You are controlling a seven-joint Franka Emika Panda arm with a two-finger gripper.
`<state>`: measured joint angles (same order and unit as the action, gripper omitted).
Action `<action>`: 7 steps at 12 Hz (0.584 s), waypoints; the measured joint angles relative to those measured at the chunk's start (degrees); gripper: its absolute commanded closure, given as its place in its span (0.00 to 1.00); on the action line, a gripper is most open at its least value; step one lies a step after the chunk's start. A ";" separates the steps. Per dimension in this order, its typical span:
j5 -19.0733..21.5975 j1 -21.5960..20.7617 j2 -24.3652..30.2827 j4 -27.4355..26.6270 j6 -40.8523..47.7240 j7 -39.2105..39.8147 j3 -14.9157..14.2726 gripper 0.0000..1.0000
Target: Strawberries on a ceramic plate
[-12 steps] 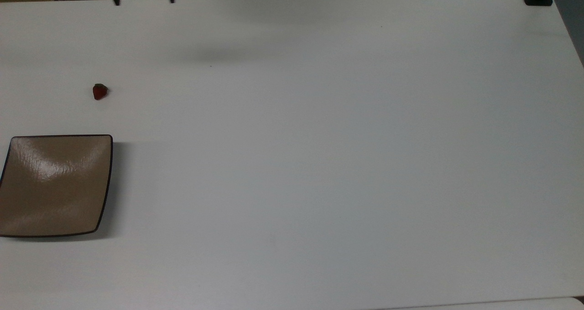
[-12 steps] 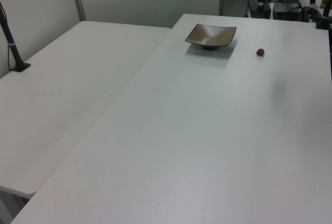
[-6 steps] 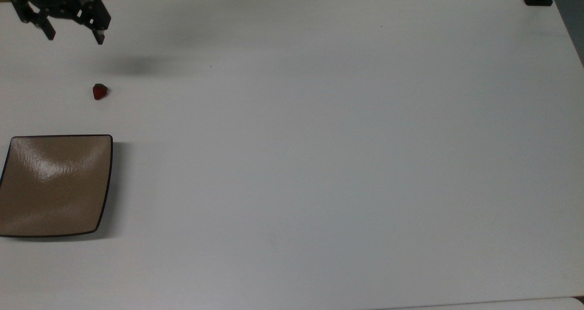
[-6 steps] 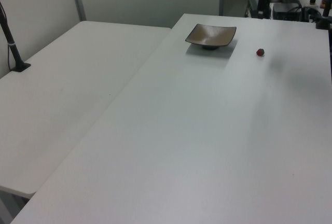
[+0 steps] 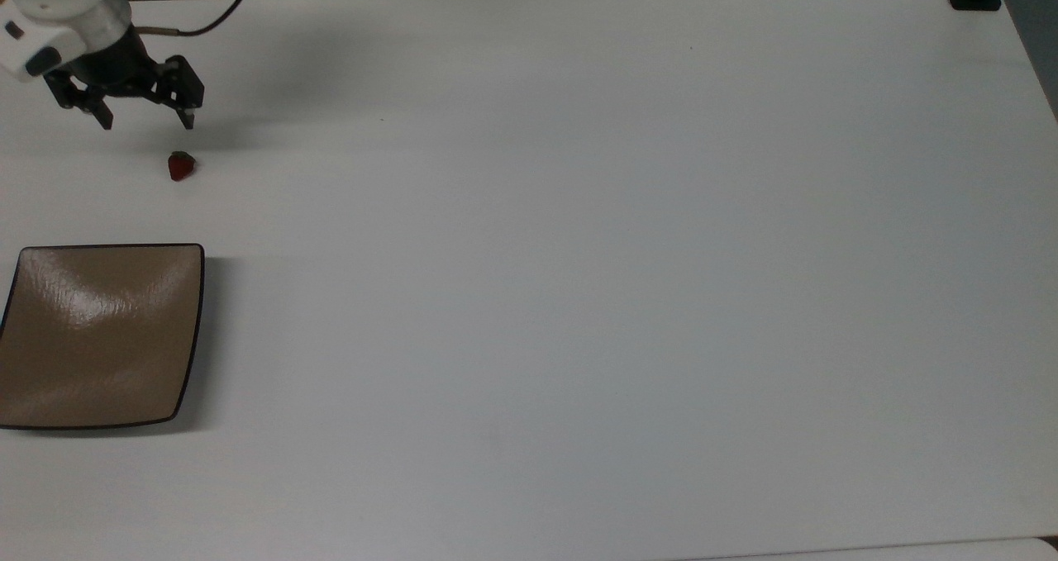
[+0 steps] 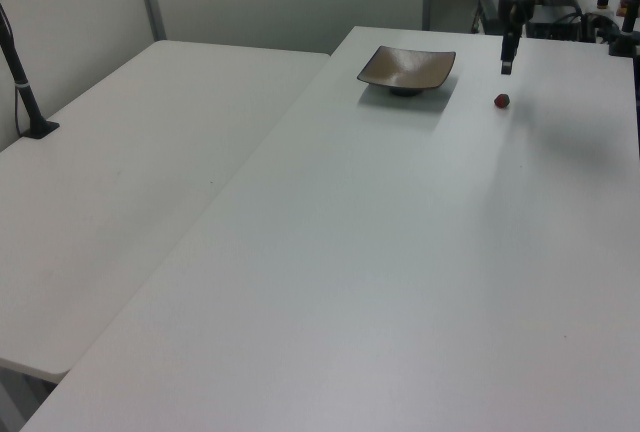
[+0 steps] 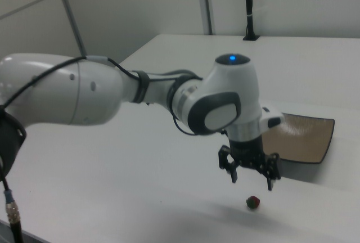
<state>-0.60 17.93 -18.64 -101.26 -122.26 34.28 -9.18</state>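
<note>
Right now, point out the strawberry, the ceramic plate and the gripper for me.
strawberry (image 5: pixel 181 166), top view, on its red body.
ceramic plate (image 5: pixel 99 338), top view, on its bare tan middle.
gripper (image 5: pixel 147 121), top view, midway between its open fingertips.

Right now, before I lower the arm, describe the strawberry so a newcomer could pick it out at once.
Start at the white table and find the square tan-brown ceramic plate at the top view's left edge. Above it in the top view, apart from the plate and just below the open gripper, lies the strawberry. It is the one tiny dark red thing with a green cap on the bare tabletop.
</note>
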 measured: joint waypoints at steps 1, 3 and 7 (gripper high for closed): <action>0.00 0.01 -1.01 -0.56 -1.28 0.15 0.00 0.00; 0.00 0.00 -3.15 -0.96 -3.08 0.22 0.00 0.00; 0.00 0.00 -5.32 -1.00 -3.75 0.26 0.00 0.00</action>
<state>-0.60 17.93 -23.96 -102.27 -126.02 34.54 -9.18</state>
